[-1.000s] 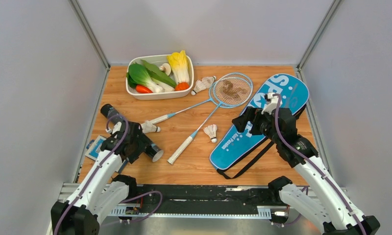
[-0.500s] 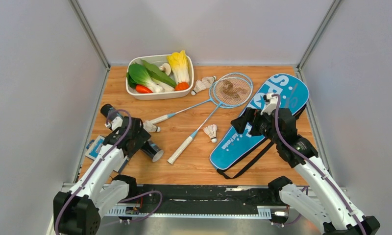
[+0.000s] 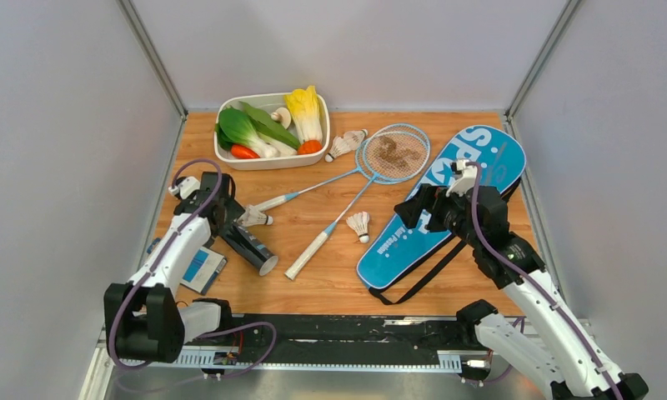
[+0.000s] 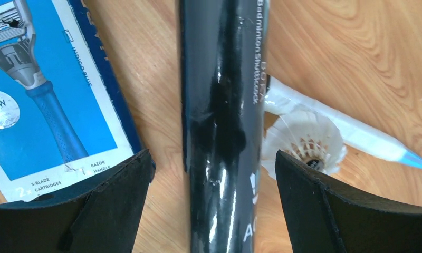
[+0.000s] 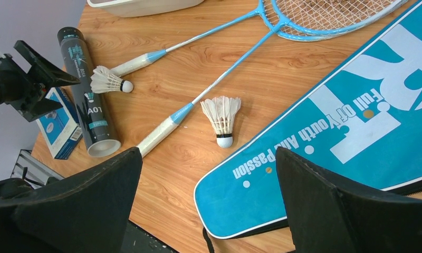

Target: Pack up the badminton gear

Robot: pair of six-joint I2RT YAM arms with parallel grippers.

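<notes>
Reading from the left, we find the left gripper spread wide, jaws either side of the black tube and clear of it. The tube lies on the table, long axis running up the wrist frame, square to the closing line, so we judge a plain close suffices. A shuttlecock sits just right of it. Far right, the right gripper hangs wide open by the blue cover.

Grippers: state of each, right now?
Left gripper: open, straddling the black tube, nothing held.
Right gripper: open, empty.
</notes>
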